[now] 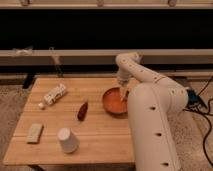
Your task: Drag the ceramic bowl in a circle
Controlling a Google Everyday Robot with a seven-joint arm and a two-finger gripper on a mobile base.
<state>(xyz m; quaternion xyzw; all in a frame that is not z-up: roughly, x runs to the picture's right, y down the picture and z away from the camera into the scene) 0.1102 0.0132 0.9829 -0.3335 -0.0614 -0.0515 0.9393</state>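
Observation:
The ceramic bowl (114,102) is a round, shallow orange-red bowl on the right part of the wooden table (75,135). My gripper (123,93) reaches down from the white arm into the bowl's right side, at or just inside its rim. The arm's large white body covers the bowl's right edge and the table's right end.
A small dark red-brown pointed object (82,111) lies left of the bowl. A white upturned cup (67,140) stands near the front edge. A white bottle (54,94) lies at the back left. A pale flat block (34,132) lies at the front left.

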